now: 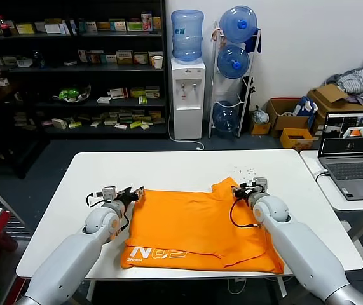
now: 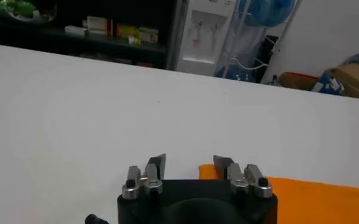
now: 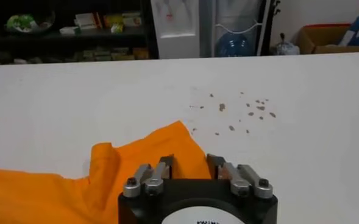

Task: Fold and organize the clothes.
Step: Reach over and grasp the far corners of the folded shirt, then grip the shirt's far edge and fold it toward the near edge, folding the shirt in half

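Tools [image 1: 135,191] [image 1: 237,189] open at T-shirt [image 1: 194,229] corners.

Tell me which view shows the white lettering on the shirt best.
The head view: the white lettering sits along the near edge of the orange T-shirt, fully in sight. The left wrist view shows only a plain orange edge; the right wrist view shows a rumpled plain orange corner, no lettering.

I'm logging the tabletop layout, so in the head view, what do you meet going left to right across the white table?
Left gripper at the shirt's far left corner → orange T-shirt → right gripper at its far right corner → laptop on the neighbouring table.
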